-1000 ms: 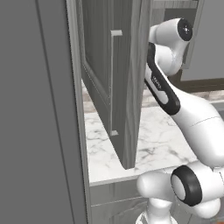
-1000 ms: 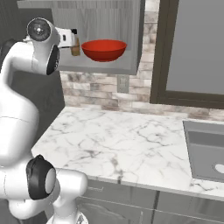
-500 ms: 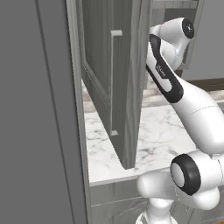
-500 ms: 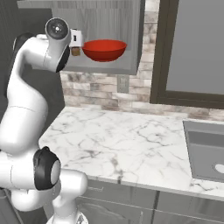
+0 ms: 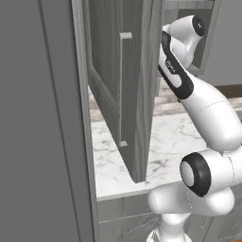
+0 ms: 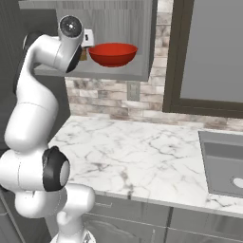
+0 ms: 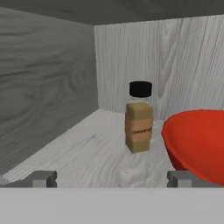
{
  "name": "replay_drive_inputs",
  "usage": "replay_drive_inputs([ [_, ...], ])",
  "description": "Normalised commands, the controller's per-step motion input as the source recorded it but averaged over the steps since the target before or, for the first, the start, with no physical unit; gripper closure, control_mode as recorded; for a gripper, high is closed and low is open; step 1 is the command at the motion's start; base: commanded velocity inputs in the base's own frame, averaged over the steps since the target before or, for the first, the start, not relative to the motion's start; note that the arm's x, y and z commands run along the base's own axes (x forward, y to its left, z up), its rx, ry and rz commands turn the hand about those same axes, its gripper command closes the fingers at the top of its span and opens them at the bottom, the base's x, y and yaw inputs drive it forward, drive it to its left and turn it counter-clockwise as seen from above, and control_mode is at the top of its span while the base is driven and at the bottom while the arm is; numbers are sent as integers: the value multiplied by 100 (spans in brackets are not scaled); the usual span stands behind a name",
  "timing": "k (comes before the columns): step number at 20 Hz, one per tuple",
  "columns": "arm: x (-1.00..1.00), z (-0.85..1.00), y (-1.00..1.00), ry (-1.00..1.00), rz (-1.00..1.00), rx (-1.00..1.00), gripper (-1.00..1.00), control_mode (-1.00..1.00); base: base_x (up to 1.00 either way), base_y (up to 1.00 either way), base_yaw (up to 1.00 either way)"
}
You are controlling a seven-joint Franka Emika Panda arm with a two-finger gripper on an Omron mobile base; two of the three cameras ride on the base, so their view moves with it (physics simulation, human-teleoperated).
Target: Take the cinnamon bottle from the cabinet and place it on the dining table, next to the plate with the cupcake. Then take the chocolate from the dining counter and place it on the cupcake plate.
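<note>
The claw (image 7: 112, 178) is wide open and holding nothing, with its two fingertips (image 7: 41, 178) spread at the bottom of the hand view, already poking into the cabinet (image 6: 118, 19). The cinnamon bottle (image 7: 139, 118) stands upright on the shelf (image 7: 87, 153) dead ahead at 12 o'clock, apart from the claw, so it looks like nothing on the list is actually done yet: the bottle isn't grabbed, and the table drop and the whole chocolate part are still left. The annoying bit is the red bowl (image 7: 197, 144), sitting just beside the bottle at 3 o'clock, close enough that the right fingertip will probably have to squeeze between them. The cabinet's side wall (image 7: 43, 87) is at 9 o'clock, with more room there. In the left base view the open door (image 5: 120, 90) hangs just beside the arm (image 5: 203, 99), over the marble counter (image 6: 142, 156).
</note>
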Motion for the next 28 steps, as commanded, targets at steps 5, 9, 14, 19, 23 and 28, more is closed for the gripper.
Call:
replay_drive_inputs([
  [5, 36, -15, 8, -2, 0, -14, -100, -100, 0, 0, 0],
  [9, 27, -1, 1, -16, -1, -4, -100, -100, 0, 0, 0],
  [14, 23, -2, 1, -19, -3, 0, -100, -100, 0, 0, 0],
  [19, 33, 0, 4, -10, -9, 1, -100, -100, 0, 0, 0],
  [23, 31, 4, 0, 0, -8, 5, -100, -100, 0, 0, 0],
  [28, 29, 2, 0, 0, -7, 9, -100, -100, 0, 0, 0],
])
